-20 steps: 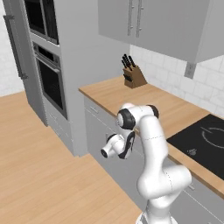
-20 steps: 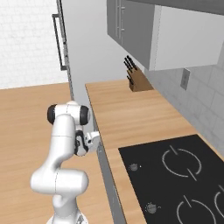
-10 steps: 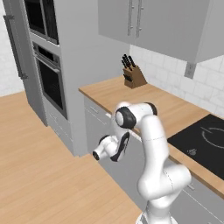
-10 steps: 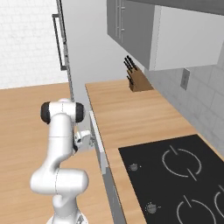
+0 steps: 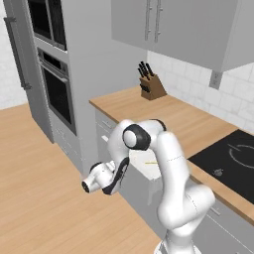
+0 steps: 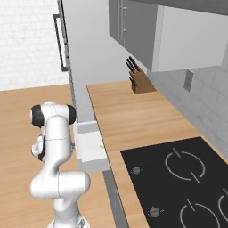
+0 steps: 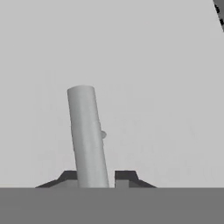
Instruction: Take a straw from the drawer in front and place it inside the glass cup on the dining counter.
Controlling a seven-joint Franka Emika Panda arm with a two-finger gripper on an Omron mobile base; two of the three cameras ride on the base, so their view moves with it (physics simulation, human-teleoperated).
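Observation:
The drawer (image 5: 141,167) stands pulled out from under the wall counter, its pale inside showing. In it lies the straw (image 5: 151,162), a thin yellowish stick, also seen as the straw (image 6: 101,145) in the drawer (image 6: 90,143). My gripper (image 5: 119,172) is at the drawer's front, shut on its silver bar handle. In the hand view the handle (image 7: 87,135) runs up between the fingertips of the gripper (image 7: 96,178) against the flat grey drawer front. The glass cup and the dining counter are out of view.
A knife block (image 5: 151,85) stands on the wooden wall counter (image 5: 178,116). A black cooktop (image 6: 178,178) lies to the right. Tall oven cabinets (image 5: 54,84) rise at the left, with open wooden floor (image 5: 39,188) in front of them.
My hand has drawn back from the cabinets toward the room, and the drawer has slid out with it, so that its inside and the straw now show.

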